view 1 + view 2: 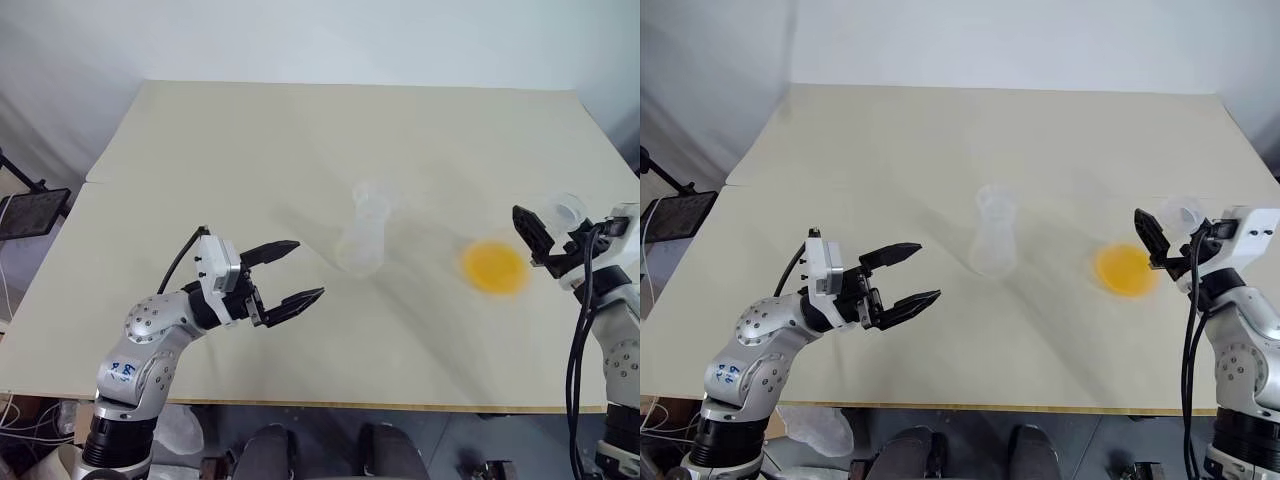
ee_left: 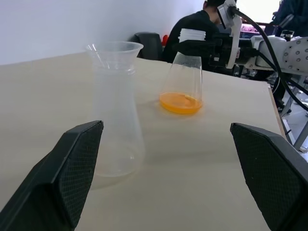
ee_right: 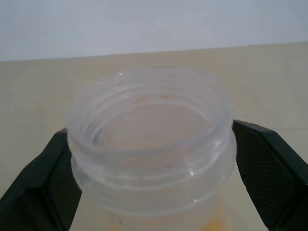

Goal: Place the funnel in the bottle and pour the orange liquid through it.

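On the pale worktop (image 1: 250, 130) we have two clear flasks standing well apart. Near the middle stands the bottle (image 1: 362, 240), slim and upright, with the funnel (image 2: 114, 49) already seated in its neck, its mouth flaring just wider than the rim. To our right stands the broader flask (image 2: 182, 82), holding the orange liquid (image 1: 494, 267) as a shallow layer at its base.

Our right claw (image 1: 545, 232) sits around that flask's threaded neck, one finger (image 3: 269, 168) on each side. The fingers lie close against the neck, but we cannot tell whether they are pinching it yet. We judge this high hold is chosen so the flask can be tipped from the top.

Our left claw (image 1: 290, 272) hangs spread wide and empty, just beside the bottle and pointing toward it, likely placed there to steady the bottle while we pour. The funnel step looks done; the pouring has not begun.
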You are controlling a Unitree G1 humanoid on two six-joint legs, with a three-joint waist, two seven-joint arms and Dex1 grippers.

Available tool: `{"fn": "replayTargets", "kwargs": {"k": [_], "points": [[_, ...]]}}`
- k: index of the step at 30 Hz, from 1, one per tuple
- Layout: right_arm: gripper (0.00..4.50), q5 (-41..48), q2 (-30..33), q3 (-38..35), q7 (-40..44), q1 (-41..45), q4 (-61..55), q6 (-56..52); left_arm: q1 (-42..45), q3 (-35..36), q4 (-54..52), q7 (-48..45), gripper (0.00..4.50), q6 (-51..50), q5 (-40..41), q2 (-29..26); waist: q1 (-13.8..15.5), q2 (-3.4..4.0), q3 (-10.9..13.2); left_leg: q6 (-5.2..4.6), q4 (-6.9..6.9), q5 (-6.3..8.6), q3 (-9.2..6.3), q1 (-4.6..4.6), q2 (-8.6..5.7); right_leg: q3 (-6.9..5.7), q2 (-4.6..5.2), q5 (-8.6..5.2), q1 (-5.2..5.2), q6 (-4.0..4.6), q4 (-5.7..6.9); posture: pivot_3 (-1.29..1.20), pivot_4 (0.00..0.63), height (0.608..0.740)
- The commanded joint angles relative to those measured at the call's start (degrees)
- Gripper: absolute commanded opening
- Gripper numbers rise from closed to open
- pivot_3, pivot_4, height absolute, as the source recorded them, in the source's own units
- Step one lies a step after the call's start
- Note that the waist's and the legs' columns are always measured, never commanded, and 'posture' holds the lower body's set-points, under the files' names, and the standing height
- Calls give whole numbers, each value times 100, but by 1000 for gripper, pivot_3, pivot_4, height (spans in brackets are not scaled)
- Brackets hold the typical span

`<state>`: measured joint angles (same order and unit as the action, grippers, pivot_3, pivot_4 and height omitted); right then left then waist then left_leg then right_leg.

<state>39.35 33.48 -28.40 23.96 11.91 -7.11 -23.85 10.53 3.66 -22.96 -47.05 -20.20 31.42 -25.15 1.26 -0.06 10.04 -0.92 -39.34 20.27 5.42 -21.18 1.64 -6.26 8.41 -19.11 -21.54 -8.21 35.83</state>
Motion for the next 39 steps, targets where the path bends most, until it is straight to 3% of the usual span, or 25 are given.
{"fn": "replayTargets", "kwargs": {"k": [1, 4, 5, 12, 21, 29, 33, 39], "points": [[3369, -12, -55, -37, 24, 77, -120, 103, 58, 24, -170, 24, 4500, 152, 60, -10, -3, 0, 0, 0, 0, 0, 0, 0, 0, 0, 0, 0, 0, 0, 0, 0, 150, 740], [2506, -13, -110, -33, 47, 114, -148, 130, 100, 38, -132, 25, 4500, 185, 53, -24, -5, 0, 0, 0, 0, 0, 1, 0, -1, 0, 0, 0, 0, 0, -1, 0, 150, 740], [2479, -13, -128, -30, 68, 129, -166, 156, 113, 43, -119, 26, 4500, 191, 53, -27, -5, 0, 0, 0, 0, 0, 0, 0, 0, -1, -1, 0, 0, 0, 0, 0, 150, 740], [2479, -120, -321, 224, 193, 599, -501, 541, 291, -3, 67, 44, 4500, 336, -44, 5, -64, 6, 4, 3, 0, -2, 2, 0, 1, 1, -4, 0, -2, 0, 0, 0, 150, 740], [2479, -1925, 304, 1847, -100, 1578, -964, 294, 612, -85, 462, 85, 4500, 646, -269, 99, -123, 7, 4, 4, 2, -2, -7, -7, 2, -7, 0, 0, -6, 0, 0, 0, 150, 740], [2479, -3689, 198, 2735, -300, 2203, -556, 1986, 789, -179, 698, 214, 4500, 862, -469, 242, -135, 7, 5, 4, 4, -2, -8, -10, -1, -14, 1, 0, -7, 0, -3, 0, 150, 740], [2479, -4247, 116, 2967, -378, 2389, -279, 2384, 782, -185, 718, 254, 4500, 907, -495, 265, -138, 6, 5, 4, 4, -2, -10, -11, 0, -17, 1, 0, -7, 0, -2, 0, 150, 740], [2479, -5802, 204, 3618, -788, 2655, 208, 3223, 742, -265, 693, 355, 4500, 953, -545, 319, -162, 6, 5, 5, 6, -3, -11, -10, 2, -19, 2, 0, -8, 0, -2, 0, 150, 740]]}}
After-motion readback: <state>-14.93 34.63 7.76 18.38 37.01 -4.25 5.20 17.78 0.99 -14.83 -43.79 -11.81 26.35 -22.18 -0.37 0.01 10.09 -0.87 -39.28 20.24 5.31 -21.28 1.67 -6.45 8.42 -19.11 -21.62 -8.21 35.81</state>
